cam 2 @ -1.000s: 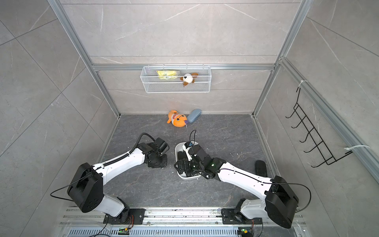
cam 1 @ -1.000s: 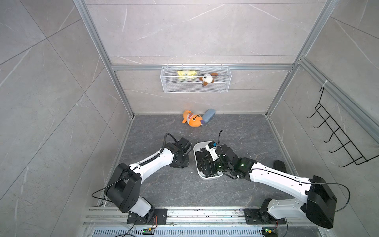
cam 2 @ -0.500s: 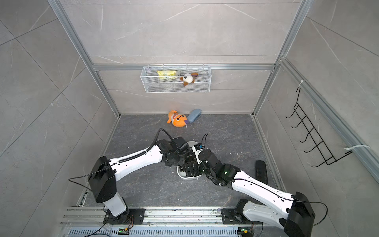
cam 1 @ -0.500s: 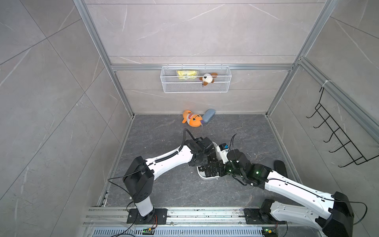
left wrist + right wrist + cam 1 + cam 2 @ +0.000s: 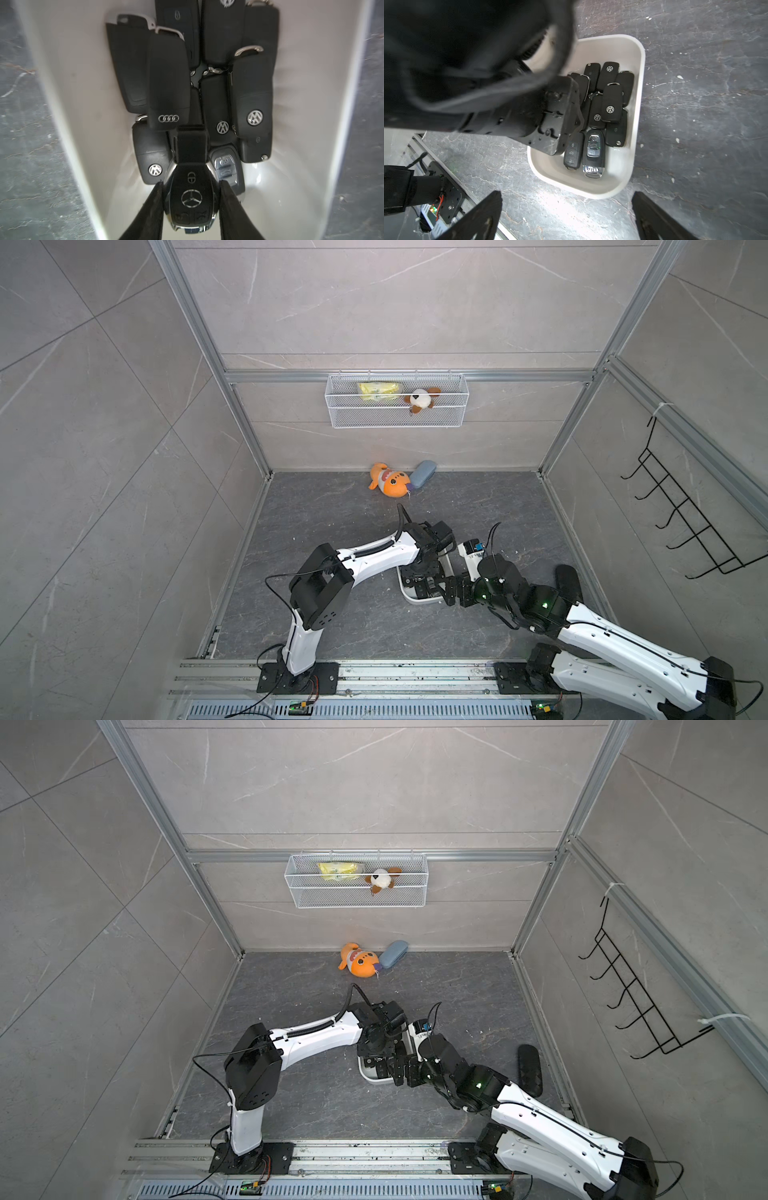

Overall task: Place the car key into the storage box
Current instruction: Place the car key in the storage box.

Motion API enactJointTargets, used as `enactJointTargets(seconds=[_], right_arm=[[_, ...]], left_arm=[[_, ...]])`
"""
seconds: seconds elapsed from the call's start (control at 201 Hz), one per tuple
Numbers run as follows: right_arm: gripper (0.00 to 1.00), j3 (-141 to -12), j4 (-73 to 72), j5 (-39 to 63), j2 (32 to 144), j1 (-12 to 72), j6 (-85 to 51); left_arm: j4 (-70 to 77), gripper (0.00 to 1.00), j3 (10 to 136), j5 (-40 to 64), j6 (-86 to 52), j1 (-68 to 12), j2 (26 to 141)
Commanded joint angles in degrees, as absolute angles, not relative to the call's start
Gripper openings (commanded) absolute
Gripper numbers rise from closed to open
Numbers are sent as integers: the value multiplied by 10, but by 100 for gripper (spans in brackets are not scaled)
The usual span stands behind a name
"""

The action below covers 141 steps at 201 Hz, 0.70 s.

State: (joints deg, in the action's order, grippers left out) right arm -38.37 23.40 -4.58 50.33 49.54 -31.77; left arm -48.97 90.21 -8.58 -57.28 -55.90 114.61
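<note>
My left gripper (image 5: 191, 182) is shut on a black and chrome car key (image 5: 192, 193) with a three-pointed star, its pads pressed on the key's two sides. It hangs nose-down inside the storage box (image 5: 79, 104), a shallow white tub, just over several black car keys (image 5: 169, 83) piled there. In both top views the left gripper (image 5: 424, 572) (image 5: 374, 1052) stands over the storage box (image 5: 417, 598) (image 5: 372, 1077). My right gripper (image 5: 566, 197) is open and empty, just outside the box's short end (image 5: 638, 116); in a top view the right gripper (image 5: 451, 591) sits beside the tub.
An orange plush (image 5: 388, 481) and a blue-grey case (image 5: 422, 473) lie by the back wall. A wire basket (image 5: 397, 406) hangs on that wall, a black hook rack (image 5: 681, 518) on the right wall. A black oblong object (image 5: 568, 583) lies right of my right arm.
The left arm swung from the floor left of the box to over the box, carrying the key. The right gripper drew back to the right, staying at about the same height.
</note>
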Motion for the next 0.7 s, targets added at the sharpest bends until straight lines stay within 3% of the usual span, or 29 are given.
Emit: enactJointTargets(seconds=[0.0,0.483,0.697], right_arm=[[100,-374,251,-61,496,497,-328],[100,-377,249,-60,508,497,-327],[99,-378,248,-62,511,497,-324]], left_arm=[[-490,32,927,-74,-579,-562,1164],[-486,35,953,-57,-565,-561,1212],[-491,53,961,-57,-560,-561,1199]])
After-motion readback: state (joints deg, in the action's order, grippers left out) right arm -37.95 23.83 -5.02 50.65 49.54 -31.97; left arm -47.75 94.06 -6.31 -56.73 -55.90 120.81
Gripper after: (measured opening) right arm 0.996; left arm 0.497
